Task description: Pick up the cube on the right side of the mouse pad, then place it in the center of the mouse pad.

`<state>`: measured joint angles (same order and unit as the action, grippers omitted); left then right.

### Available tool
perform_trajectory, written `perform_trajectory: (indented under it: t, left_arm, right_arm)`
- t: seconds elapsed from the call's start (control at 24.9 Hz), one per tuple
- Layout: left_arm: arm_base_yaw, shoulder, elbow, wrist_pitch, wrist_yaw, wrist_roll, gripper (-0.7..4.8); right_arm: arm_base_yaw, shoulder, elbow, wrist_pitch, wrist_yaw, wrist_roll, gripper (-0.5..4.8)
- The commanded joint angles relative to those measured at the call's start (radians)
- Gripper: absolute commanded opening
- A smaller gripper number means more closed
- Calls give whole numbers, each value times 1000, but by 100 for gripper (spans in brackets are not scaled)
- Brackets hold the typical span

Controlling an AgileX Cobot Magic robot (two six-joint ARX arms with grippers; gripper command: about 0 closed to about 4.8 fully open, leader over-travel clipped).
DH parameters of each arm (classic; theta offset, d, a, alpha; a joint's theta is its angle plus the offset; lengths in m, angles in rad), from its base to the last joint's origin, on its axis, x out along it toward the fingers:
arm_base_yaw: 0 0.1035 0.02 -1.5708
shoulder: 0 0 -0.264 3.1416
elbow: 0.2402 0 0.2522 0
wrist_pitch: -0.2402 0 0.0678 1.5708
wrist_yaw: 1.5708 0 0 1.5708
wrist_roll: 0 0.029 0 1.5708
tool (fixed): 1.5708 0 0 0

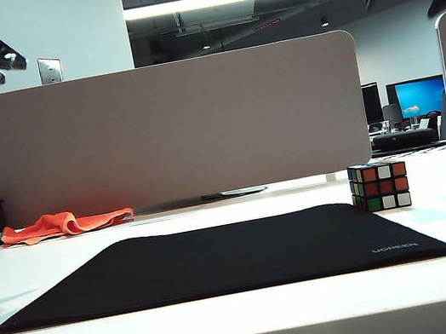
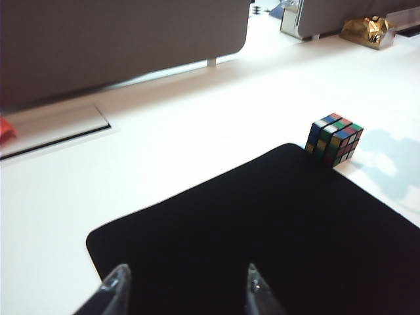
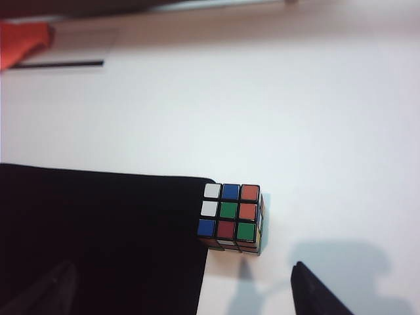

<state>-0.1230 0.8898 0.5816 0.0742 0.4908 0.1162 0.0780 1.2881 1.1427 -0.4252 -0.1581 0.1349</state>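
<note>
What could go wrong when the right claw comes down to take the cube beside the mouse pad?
1. The cube sits tight against the far right corner of the mouse pad; a finger of the open right claw could land on the pad's edge and drag or lift it.
2. A finger may nudge the cube and slide it on the smooth white table.
3. The open left claw hangs above the pad, where the cube must go.

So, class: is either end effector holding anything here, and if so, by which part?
Nothing is held. The left end effector and right end effector are open and empty; the cube sits untouched.
</note>
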Motion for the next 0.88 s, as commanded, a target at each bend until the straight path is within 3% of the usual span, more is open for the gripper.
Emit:
perform_trajectory:
  t: [0.04,0.32,0.48,0.56,0.76,0.88]
  left_arm:
    - [-2,38,15,14,6,4,285]
    - [-2,99,15,15,7,3,320]
    - [-2,101,15,13,7,3,320]
    - [-2,101,16,8,7,0,351]
    - [-3,103,29,-8,7,-18,351]
    - [-3,103,55,-35,7,11,351]
  right_arm:
    - [24,49,10,35,22,3,479]
    - [104,275,29,56,119,51,479]
    - [114,402,109,45,119,56,479]
    - [114,454,173,-3,129,56,479]
    - [114,557,324,-126,142,56,479]
    - [114,621,400,-238,205,-8,479]
